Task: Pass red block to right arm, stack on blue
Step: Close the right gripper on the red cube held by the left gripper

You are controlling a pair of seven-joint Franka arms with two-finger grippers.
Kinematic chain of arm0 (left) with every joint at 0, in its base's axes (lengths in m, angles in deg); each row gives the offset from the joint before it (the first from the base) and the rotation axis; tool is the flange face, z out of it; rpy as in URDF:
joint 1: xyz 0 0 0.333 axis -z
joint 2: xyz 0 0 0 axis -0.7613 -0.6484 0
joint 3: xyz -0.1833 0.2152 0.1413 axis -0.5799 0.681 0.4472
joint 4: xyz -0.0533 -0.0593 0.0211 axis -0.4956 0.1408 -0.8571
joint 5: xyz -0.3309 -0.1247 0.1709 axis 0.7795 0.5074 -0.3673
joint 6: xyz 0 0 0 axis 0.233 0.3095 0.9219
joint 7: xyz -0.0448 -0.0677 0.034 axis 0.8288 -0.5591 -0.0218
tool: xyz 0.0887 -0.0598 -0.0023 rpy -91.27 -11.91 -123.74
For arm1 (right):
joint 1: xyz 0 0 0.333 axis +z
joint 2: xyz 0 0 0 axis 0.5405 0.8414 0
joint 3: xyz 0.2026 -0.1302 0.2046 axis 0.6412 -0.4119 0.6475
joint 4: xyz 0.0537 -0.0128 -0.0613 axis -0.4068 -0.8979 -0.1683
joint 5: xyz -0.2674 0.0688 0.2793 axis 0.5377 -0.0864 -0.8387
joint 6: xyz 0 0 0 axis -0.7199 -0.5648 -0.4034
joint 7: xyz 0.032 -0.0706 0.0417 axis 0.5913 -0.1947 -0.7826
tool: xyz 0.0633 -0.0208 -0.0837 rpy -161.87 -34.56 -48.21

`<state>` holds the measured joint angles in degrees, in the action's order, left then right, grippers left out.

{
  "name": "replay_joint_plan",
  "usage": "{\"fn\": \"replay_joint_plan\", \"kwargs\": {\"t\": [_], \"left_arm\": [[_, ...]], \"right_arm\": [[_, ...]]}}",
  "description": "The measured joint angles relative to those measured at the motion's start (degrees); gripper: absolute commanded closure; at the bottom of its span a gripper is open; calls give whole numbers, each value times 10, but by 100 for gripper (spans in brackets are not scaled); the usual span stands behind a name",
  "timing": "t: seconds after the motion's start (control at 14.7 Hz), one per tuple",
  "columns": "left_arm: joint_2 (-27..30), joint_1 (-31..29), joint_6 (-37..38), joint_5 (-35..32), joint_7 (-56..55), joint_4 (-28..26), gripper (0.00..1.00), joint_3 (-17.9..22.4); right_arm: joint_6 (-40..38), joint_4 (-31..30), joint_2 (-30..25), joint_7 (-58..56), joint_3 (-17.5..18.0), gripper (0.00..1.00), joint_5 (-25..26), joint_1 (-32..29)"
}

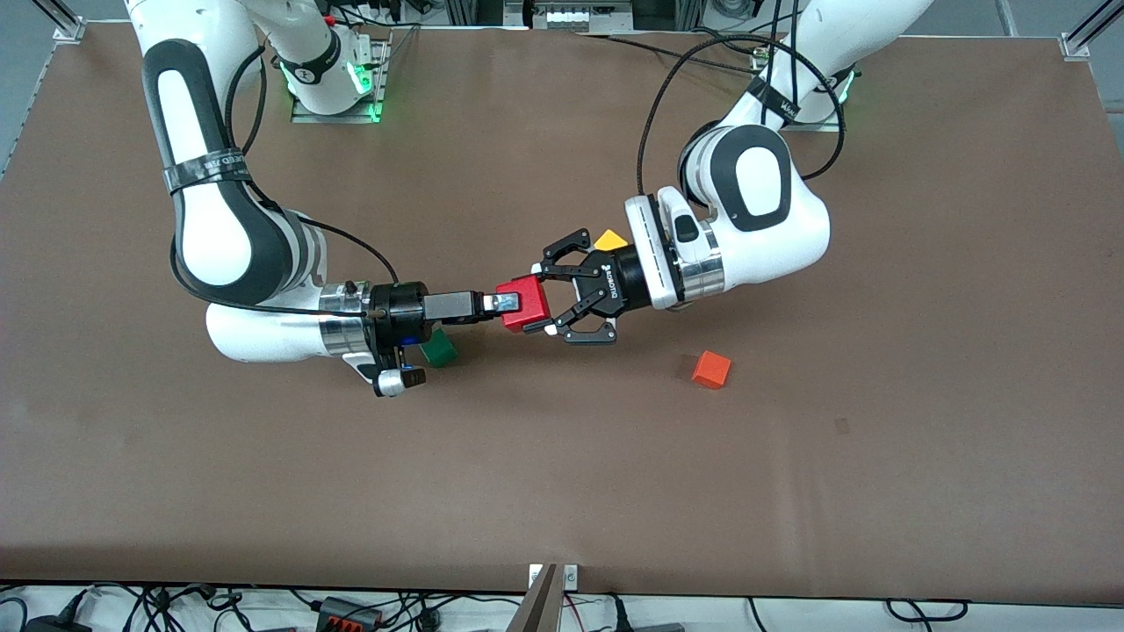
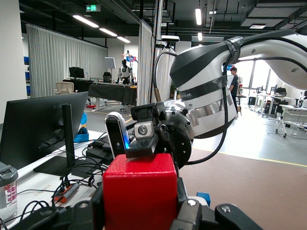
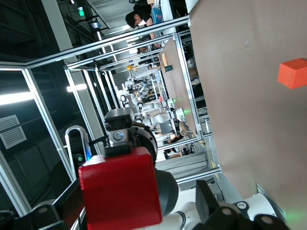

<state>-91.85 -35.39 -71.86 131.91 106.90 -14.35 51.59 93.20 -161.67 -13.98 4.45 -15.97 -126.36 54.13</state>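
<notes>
Mid-frame above the bench (image 1: 562, 491), left gripper (image 1: 546, 305) has its jaws clamped on the red block (image 1: 524, 304). Right gripper (image 1: 493, 304) sits spread wide at the block, not clamped yet.

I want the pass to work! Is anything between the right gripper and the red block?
Nothing visible is in the way. The open right gripper is right up at the red block, which the left gripper holds in the air.

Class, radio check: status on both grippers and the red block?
Left gripper shut on red block, above the table. Right gripper open, fingers flanking the block. Handover not done. Nothing in the way.
</notes>
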Motion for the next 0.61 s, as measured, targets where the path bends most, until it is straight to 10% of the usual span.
{"fn": "replay_joint_plan", "kwargs": {"t": [0.41,0.61], "left_arm": [[0,0,0,0,1,0,81,0],[0,0,0,0,1,0,81,0]], "right_arm": [[0,6,9,0,0,4,-27,2],[0,7,10,-2,0,58,-27,3]]}}
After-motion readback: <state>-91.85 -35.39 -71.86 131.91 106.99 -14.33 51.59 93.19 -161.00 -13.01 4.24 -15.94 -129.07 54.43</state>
